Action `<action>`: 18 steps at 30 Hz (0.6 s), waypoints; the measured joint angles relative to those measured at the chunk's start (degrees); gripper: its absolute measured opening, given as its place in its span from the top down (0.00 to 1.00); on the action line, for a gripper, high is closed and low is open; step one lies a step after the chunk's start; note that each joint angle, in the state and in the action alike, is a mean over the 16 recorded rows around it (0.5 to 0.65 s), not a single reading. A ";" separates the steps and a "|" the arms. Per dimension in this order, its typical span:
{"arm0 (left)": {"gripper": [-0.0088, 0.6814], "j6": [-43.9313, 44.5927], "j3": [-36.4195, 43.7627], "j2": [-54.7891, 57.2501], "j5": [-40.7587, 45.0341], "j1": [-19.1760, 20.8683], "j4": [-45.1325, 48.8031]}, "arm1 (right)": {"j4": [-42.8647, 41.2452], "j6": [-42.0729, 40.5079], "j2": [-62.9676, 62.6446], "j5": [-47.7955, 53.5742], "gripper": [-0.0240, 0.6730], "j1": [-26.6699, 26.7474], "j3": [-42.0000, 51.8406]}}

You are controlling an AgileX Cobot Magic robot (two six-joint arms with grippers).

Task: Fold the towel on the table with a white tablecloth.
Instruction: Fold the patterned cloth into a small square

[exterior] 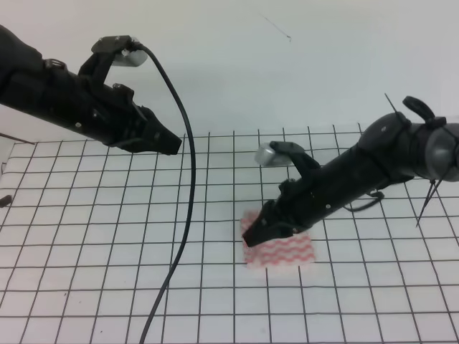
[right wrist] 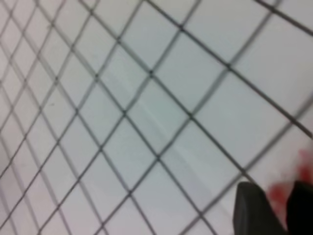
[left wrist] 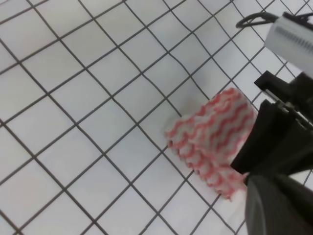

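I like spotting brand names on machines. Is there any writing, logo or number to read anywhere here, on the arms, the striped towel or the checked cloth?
None can be read.
The towel shows only pink-red wavy stripes.
The white tablecloth shows only black grid lines.
The right gripper and left gripper are plain black; the right wrist view is blurred.

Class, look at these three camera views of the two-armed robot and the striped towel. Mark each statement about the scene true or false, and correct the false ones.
1. The towel lies already folded into a small bundle on the white tablecloth. True.
2. The left gripper touches the towel. False: it hangs apart from it, far to the left.
3. The right gripper is at the towel's edge. True.
4. The towel has blue stripes. False: they are wavy and pink-red.
5. A black cable hangs across the grid. True.
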 joint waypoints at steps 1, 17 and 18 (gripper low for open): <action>0.99 0.00 0.00 0.00 0.04 0.00 -0.05 | 0.46 -0.60 0.03 0.59 0.70 -0.01 -0.52; 0.99 0.80 0.60 0.22 -0.61 -3.12 -3.26 | -15.74 8.94 -0.40 4.71 0.85 -1.38 -10.35; 0.99 0.83 0.71 0.36 -1.12 -3.82 -3.33 | -17.66 10.35 -0.42 4.47 0.86 -1.52 -10.59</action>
